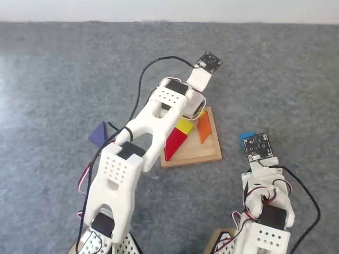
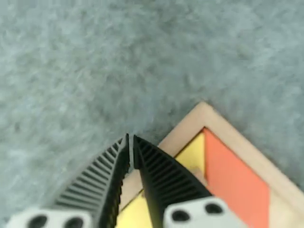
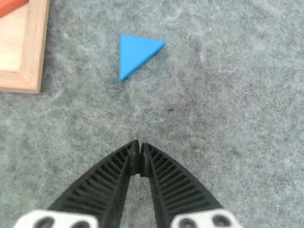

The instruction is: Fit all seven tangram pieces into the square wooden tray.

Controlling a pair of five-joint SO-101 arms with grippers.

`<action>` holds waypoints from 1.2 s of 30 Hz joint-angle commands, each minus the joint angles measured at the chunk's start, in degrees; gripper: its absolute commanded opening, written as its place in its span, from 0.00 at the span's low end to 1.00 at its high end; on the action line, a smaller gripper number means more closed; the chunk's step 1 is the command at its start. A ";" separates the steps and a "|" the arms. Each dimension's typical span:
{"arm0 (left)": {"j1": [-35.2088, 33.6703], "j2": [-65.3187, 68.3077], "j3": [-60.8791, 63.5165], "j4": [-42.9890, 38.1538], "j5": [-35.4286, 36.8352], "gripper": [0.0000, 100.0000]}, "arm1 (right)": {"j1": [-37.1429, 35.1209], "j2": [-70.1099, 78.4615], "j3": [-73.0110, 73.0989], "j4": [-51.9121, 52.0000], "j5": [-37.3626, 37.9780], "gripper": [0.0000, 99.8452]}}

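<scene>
Grey felt (image 1: 53,63): wooden tray (image 1: 197,151), blue triangle (image 3: 135,52) near.

My left arm (image 1: 132,153) is stretched well out from its base, angled forward and toward the right side, with its wrist (image 1: 183,98) tipped down so the left gripper (image 2: 131,138) points at the surface below. Its two ribbed fingers (image 2: 164,178) lie almost together, with just a thin slit between them and nothing held. My right arm (image 1: 265,211) sits folded close to its base. The right gripper (image 3: 139,143) points downward too, fingertips touching, nothing between them.
</scene>
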 commanded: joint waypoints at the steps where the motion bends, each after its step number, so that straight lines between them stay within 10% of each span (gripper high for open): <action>1: -1.32 -3.96 1.10 0.44 0.62 0.01 | -0.57 -0.48 1.05 0.22 0.79 0.01; 36: 2.90 -21.01 23.25 -5.36 -0.62 0.01 | -0.57 -0.48 1.05 0.22 0.79 0.01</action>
